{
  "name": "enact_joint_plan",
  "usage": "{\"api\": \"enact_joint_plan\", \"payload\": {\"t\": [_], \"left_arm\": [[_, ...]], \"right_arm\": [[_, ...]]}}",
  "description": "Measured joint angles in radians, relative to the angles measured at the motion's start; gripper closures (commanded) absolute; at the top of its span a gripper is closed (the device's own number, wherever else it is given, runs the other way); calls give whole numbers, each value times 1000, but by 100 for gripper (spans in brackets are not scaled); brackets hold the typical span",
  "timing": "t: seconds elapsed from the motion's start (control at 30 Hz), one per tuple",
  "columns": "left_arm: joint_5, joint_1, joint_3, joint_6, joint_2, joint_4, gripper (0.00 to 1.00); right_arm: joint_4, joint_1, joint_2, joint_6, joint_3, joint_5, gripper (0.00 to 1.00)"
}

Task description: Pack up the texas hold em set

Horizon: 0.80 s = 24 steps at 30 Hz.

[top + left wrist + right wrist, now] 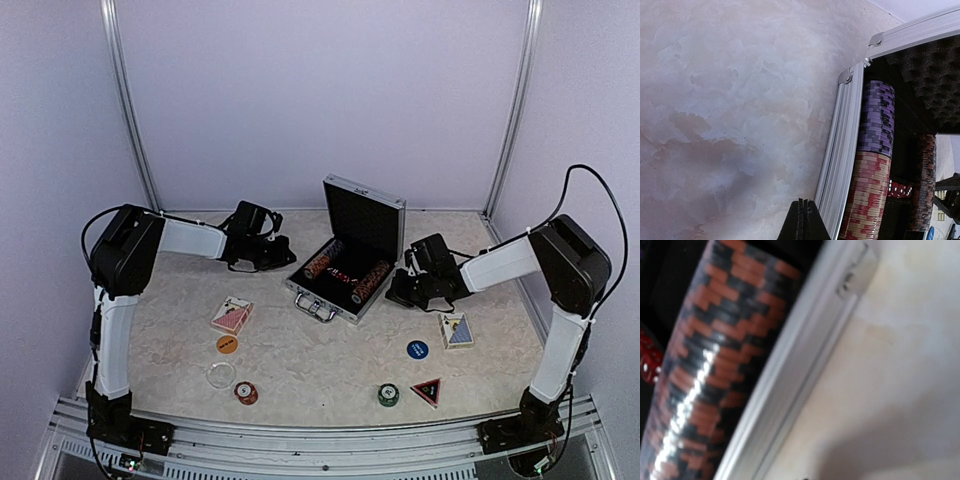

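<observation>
My left gripper (801, 212) is pinched shut on nothing, its tips just beside the left rim of the case (345, 262). The case sits open at the centre of the top view, lid up toward the back wall. My right gripper (402, 290) is at the case's right side, also closed and empty. Its own camera shows only the rim and a row of orange-black chips (715, 365) up close, not the fingers. More rows lie in the case, purple chips (877, 117) among them, with red dice (899, 188) between.

The rest lies loose on the table (320, 360) in the lower half of the top view. The red deck (232, 316) is at lower left, with an orange disc (227, 344), a clear disc (221, 375) and a short chip stack (246, 393) below it. The blue deck (456, 330) is at lower right, near a blue disc (417, 349), a green stack (388, 395) and the triangle marker (427, 390).

As I judge it, with both grippers this close to the rims, any sideways move could shove the case or jolt the chip rows out of place. A knock on the lid could drop it shut. The discs and decks lie flat, so a pinch may slip off or scrape the table. Both arms reaching for the case at once could collide over it.
</observation>
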Motion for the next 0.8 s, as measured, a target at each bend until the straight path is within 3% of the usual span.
{"api": "enact_joint_plan", "payload": {"t": [0.8], "left_arm": [[17, -15, -112, -82, -3, 87, 100]], "right_arm": [[11, -11, 116, -2, 122, -41, 100]]}}
